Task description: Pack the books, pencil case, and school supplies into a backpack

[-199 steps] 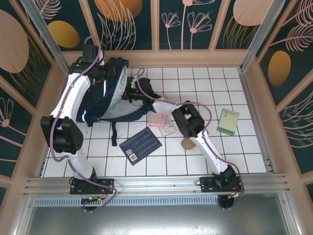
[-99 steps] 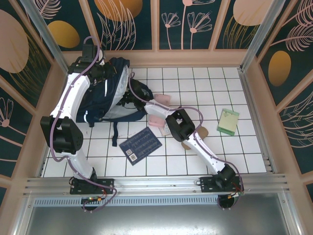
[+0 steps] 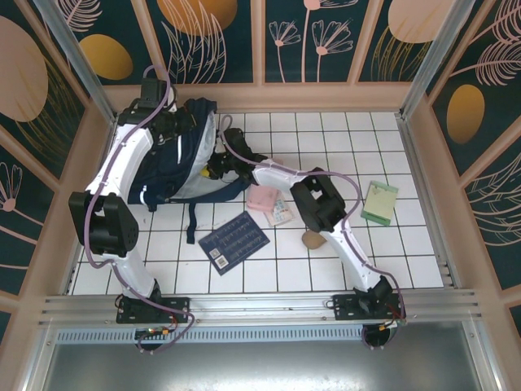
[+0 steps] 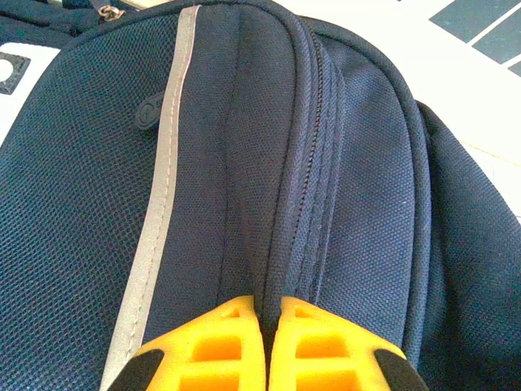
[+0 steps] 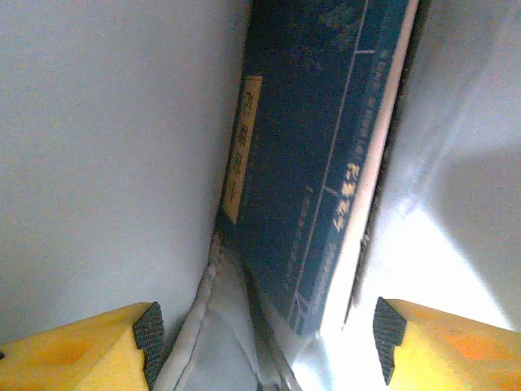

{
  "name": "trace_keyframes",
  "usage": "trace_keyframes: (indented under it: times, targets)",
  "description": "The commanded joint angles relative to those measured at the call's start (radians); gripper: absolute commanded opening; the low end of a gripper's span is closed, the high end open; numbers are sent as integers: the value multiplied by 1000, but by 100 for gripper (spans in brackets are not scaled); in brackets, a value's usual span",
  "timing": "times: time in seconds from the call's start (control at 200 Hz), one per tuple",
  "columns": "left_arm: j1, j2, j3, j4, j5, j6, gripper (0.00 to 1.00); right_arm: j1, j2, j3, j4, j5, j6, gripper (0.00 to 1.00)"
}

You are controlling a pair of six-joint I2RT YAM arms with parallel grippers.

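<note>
White-tiled table (image 3: 407,252) carries the backpack (image 3: 167,175) at its far left corner, left jaws clamped on its fabric, likely propping the mouth, right jaws apart inside facing a navy book (image 5: 313,163)

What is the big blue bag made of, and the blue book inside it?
The backpack looks like woven navy fabric, probably nylon or polyester: a mesh-like weave and stitched seams show. The navy book inside seems to be paper with a smooth card cover; a pale page edge shows along one side.
</note>
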Motion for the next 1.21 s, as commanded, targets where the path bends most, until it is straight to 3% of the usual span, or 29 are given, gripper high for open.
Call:
trace_keyframes:
  times: [0.0, 0.13, 0.265, 0.345, 0.44, 0.52, 0.66, 0.81, 1.021, 1.201]
  targets:
    - [4, -33, -38, 92, -49, 30, 0, -24, -137, -113, -22, 31, -80, 71]
    - [4, -15, -101, 117, -54, 35, 4, -42, -264, -282, -62, 64, -150, 68]
    - [4, 2, -166, 145, -33, 26, 27, -54, -407, -439, -129, 116, -258, 63]
    - [4, 2, -201, 161, -22, 17, 35, -54, -473, -510, -179, 135, -328, 59]
    - [4, -14, -243, 172, -12, 8, 51, -45, -538, -576, -253, 149, -419, 46]
    - [3, -42, -285, 182, -1, -4, 56, -37, -591, -642, -298, 162, -481, 36]
    - [0, -141, -405, 225, 39, -53, 60, -11, -660, -771, -319, 141, -532, 32]
    - [-27, -261, -557, 256, 35, -102, 60, 24, -707, -874, -324, 120, -560, 17]
    - [-110, -382, -739, 275, -29, -158, 59, 78, -716, -969, -325, 119, -598, 17]
    - [-156, -463, -880, 306, -15, -190, 57, 77, -702, -1011, -336, 147, -634, 17]
